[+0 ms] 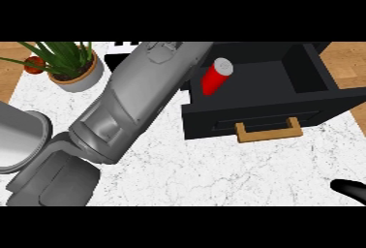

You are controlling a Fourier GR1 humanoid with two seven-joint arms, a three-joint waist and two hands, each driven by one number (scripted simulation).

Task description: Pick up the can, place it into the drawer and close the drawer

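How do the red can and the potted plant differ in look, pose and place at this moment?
The can is red with a pale top; the potted plant has green leaves in a light pot. The can lies tilted inside the open black drawer, while the potted plant stands upright on the white counter at the far left. The left forearm reaches close beside the can; the potted plant has nothing touching it. Both lie toward the counter's far side.
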